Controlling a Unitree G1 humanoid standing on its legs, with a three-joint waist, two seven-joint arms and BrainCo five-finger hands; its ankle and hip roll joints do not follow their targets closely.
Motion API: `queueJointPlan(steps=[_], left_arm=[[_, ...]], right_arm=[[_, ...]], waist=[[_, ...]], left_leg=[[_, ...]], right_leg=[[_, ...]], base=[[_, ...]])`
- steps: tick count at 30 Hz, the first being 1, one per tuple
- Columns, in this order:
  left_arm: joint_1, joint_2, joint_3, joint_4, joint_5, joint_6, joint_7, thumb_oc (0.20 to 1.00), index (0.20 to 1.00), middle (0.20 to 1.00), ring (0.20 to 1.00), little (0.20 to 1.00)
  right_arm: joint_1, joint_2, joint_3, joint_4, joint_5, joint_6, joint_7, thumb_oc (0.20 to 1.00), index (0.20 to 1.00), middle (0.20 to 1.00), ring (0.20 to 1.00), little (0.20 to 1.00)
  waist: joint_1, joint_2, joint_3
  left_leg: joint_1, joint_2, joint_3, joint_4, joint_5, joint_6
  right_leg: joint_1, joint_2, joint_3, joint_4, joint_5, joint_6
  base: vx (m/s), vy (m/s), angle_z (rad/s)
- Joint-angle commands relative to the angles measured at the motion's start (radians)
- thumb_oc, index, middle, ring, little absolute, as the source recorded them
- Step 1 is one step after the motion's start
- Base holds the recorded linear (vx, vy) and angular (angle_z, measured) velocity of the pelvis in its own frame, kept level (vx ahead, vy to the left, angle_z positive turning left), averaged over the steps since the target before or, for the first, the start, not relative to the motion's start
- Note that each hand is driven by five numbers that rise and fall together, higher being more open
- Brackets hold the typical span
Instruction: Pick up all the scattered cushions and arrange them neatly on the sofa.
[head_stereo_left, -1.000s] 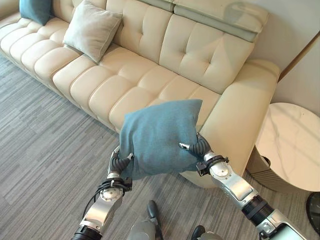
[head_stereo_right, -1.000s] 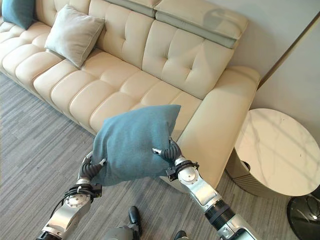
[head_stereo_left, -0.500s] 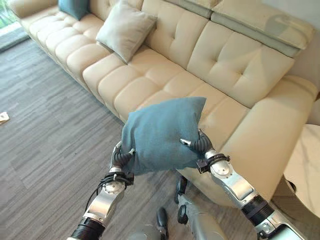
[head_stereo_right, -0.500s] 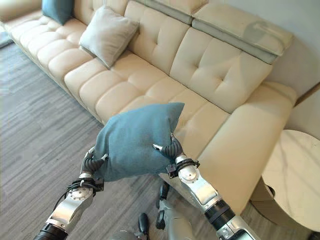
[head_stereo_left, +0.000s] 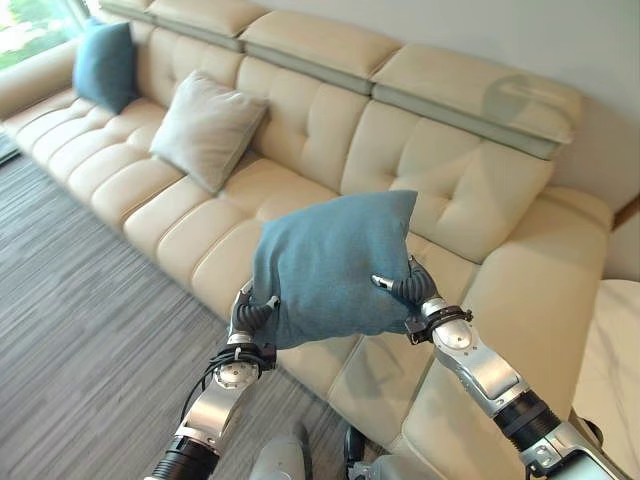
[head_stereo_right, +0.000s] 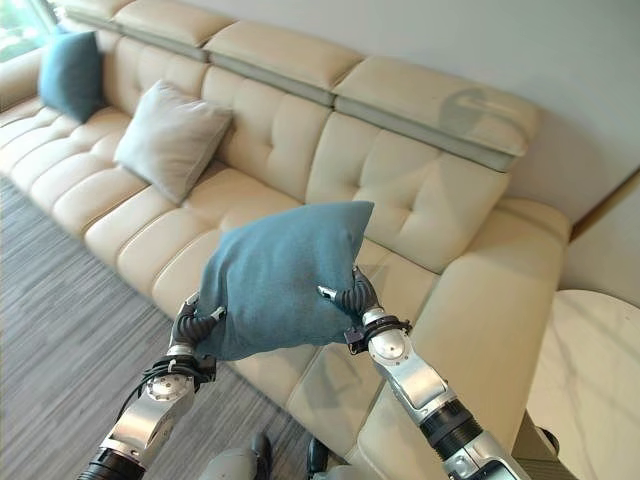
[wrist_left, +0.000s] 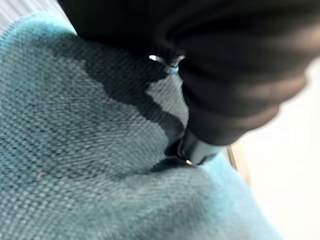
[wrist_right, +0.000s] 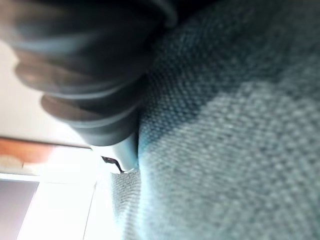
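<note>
At the far left of the cream sofa (head_stereo_left: 300, 190) a teal cushion (head_stereo_left: 104, 64) leans on the backrest, and next to it a grey cushion (head_stereo_left: 205, 129) rests on the seat, both already in place. In front of the right-end seat the blue cushion (head_stereo_left: 330, 268) hangs in the air between both hands, clear of the sofa. The left hand (head_stereo_left: 249, 315) presses into its lower left corner, thumb over the front face and the other fingers hidden behind the cloth, so it seems to be pinching that corner. The right hand (head_stereo_left: 405, 290) clamps the right edge the same way, thumb on the front and the rest of the fingers buried behind. To finish the step well, I judge both arms should carry the cushion forward over the open seat at the right end, keep it level, lower it until its bottom edge meets the seat, tip it back against the backrest, then let go with both hands together so it does not flop. Compared with a second ago, the view has swung up and leftward, showing more of the backrest and the teal cushion, while the held cushion sits higher against the sofa front; the hold looks the same.
</note>
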Motion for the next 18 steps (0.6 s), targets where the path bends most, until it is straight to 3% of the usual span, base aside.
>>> queueJointPlan(steps=[1,2,7,12,13,14,16,17,18], left_arm=[[-0.076,-0.067,-0.112,-0.162,0.017,-0.108,-0.052,0.200,0.200,0.200,0.200,0.200],[-0.070,-0.062,-0.110,-0.162,0.018,-0.104,-0.052,0.200,0.200,0.200,0.200,0.200],[-0.059,-0.057,-0.121,-0.149,0.013,-0.102,-0.079,0.200,0.200,0.200,0.200,0.200],[-0.068,-0.034,-0.119,-0.129,0.007,-0.103,-0.089,0.200,0.200,0.200,0.200,0.200],[-0.068,-0.035,-0.119,-0.128,0.007,-0.103,-0.089,0.200,0.200,0.200,0.200,0.200],[-0.074,-0.023,-0.103,-0.124,0.008,-0.105,-0.073,0.200,0.200,0.200,0.200,0.200],[-0.079,-0.017,-0.091,-0.114,0.009,-0.111,-0.061,0.200,0.200,0.200,0.200,0.200],[-0.085,-0.014,-0.078,-0.102,0.014,-0.113,-0.049,0.200,0.200,0.200,0.200,0.200],[-0.084,-0.010,-0.068,-0.099,0.019,-0.114,-0.047,0.200,0.200,0.200,0.200,0.200]], right_arm=[[-0.069,0.130,0.075,-0.112,0.012,-0.131,0.063,0.200,0.200,0.200,0.200,0.200],[-0.056,0.120,0.062,-0.118,0.020,-0.126,0.067,0.200,0.200,0.200,0.200,0.200],[-0.007,0.098,0.046,-0.140,0.008,-0.107,0.092,0.200,0.200,0.200,0.200,0.200],[0.023,0.116,0.036,-0.151,0.007,-0.105,0.101,0.200,0.200,0.200,0.200,0.200],[0.023,0.116,0.036,-0.151,0.007,-0.105,0.101,0.200,0.200,0.200,0.200,0.200],[0.013,0.136,0.044,-0.147,0.012,-0.111,0.101,0.200,0.200,0.200,0.200,0.200],[-0.005,0.158,0.054,-0.132,0.020,-0.118,0.099,0.200,0.200,0.200,0.200,0.200],[-0.018,0.176,0.062,-0.121,0.023,-0.126,0.097,0.200,0.200,0.200,0.200,0.200],[-0.026,0.181,0.065,-0.118,0.027,-0.128,0.097,0.200,0.200,0.200,0.200,0.200]], waist=[[0.004,-0.006,-0.031],[-0.005,0.011,-0.037],[-0.025,0.045,-0.061],[-0.034,0.058,-0.073],[-0.029,0.058,-0.073],[-0.007,0.057,-0.064],[0.007,0.059,-0.064],[0.021,0.060,-0.062],[0.022,0.060,-0.064]], left_leg=[[0.081,0.006,-0.016,-0.088,0.142,0.010],[0.093,0.009,-0.049,-0.114,0.166,-0.002],[0.134,0.001,-0.031,-0.127,0.147,-0.002],[0.175,-0.020,0.116,-0.127,0.089,0.052],[0.176,-0.020,0.121,-0.127,0.088,0.052],[0.192,-0.005,0.203,-0.127,0.063,0.062],[0.199,0.005,0.259,-0.127,0.046,0.055],[0.206,0.011,0.292,-0.127,0.043,0.048],[0.207,0.011,0.305,-0.127,0.045,0.046]], right_leg=[[-0.021,-0.051,0.004,0.019,-0.124,0.130],[-0.006,-0.047,0.039,0.020,-0.132,0.136],[0.007,-0.064,0.084,0.018,-0.134,0.150],[-0.021,-0.111,0.168,0.014,-0.103,0.204],[-0.022,-0.111,0.172,0.014,-0.103,0.204],[-0.061,-0.116,0.136,0.048,-0.099,0.217],[-0.076,-0.131,-0.006,0.065,-0.096,0.217],[-0.085,-0.143,-0.118,0.070,-0.093,0.215],[-0.088,-0.144,-0.153,0.065,-0.092,0.213]], base=[[0.17,0.157,-0.95],[0.20,0.197,-0.69],[0.17,0.223,-0.49],[0.15,0.288,-0.70],[0.05,0.177,-1.16],[0.00,0.100,-1.31],[-0.01,0.086,-1.49],[0.00,0.058,-1.57],[0.01,0.062,-1.53]])
